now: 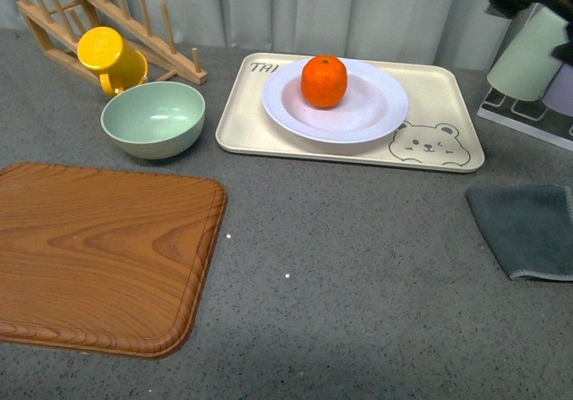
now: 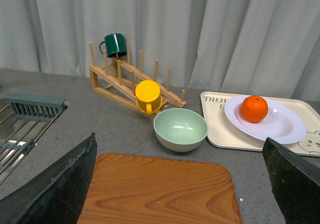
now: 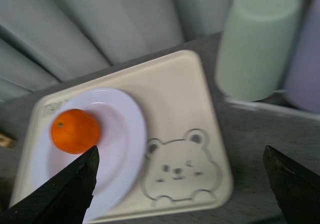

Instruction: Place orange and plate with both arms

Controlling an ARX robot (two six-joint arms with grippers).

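Two arms: right one partly seen in front view, top right corner; both free of the task things.
Left gripper (image 2: 180,184): fingers spread wide, nothing between, hanging above wooden board (image 1: 98,252).
Right gripper (image 3: 180,184): fingers spread, nothing held, above bear tray (image 3: 200,114), picture blurred.
Cloth (image 1: 528,230): grey, near 3 o'clock edge.
Bowl (image 1: 153,118): pale green, 10 o'clock of centre, just beside tray's left edge.
Orange (image 1: 323,80): sitting on plate, 12 o'clock, slightly left of plate's middle.
Plate (image 1: 376,114): on bear tray, well apart from board.
Step, judged: orange and plate already placed; empty right arm draws away; nothing left to pick.
Open room: bare counter at centre, board top free.
Edges: mind tray lip, bowl, cups (image 1: 528,55) at 2 o'clock, rack (image 1: 107,20) with yellow mug (image 1: 107,55) at 11 o'clock.
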